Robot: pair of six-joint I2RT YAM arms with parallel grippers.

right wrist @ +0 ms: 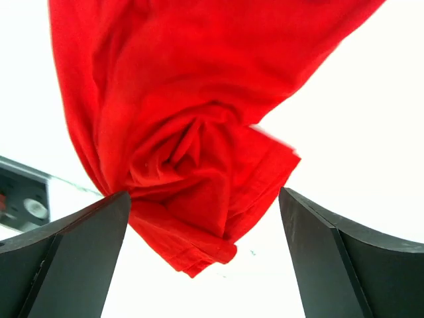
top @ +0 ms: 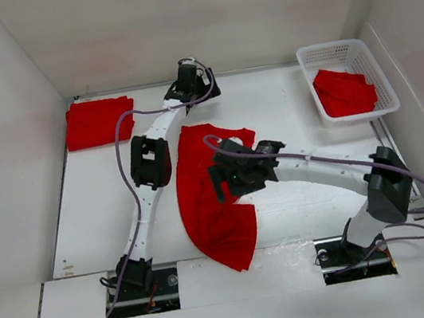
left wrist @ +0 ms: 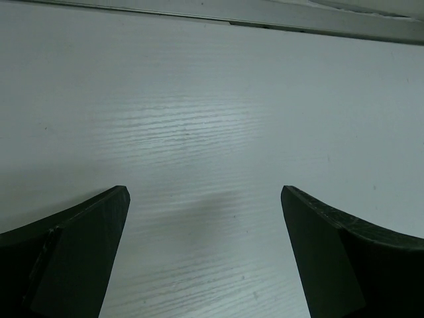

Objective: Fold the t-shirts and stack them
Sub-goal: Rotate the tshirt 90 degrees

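Observation:
A red t-shirt [top: 208, 208] lies loosely spread and bunched in the middle of the table, running from mid-table to the near edge. My right gripper [top: 219, 180] hovers over it, open; in the right wrist view the shirt's crumpled hem [right wrist: 192, 152] lies under the open right gripper [right wrist: 204, 199], untouched. A folded red t-shirt [top: 97, 122] lies at the far left. Another red t-shirt [top: 344, 91] sits in the white mesh basket [top: 309, 87]. My left gripper [top: 201, 80] is open and empty over bare table at the far middle, as the left wrist view [left wrist: 205, 195] shows.
The basket stands at the far right against the side wall. White walls close in the table on the left, back and right. The left arm's links [top: 150, 161] stretch along the shirt's left side.

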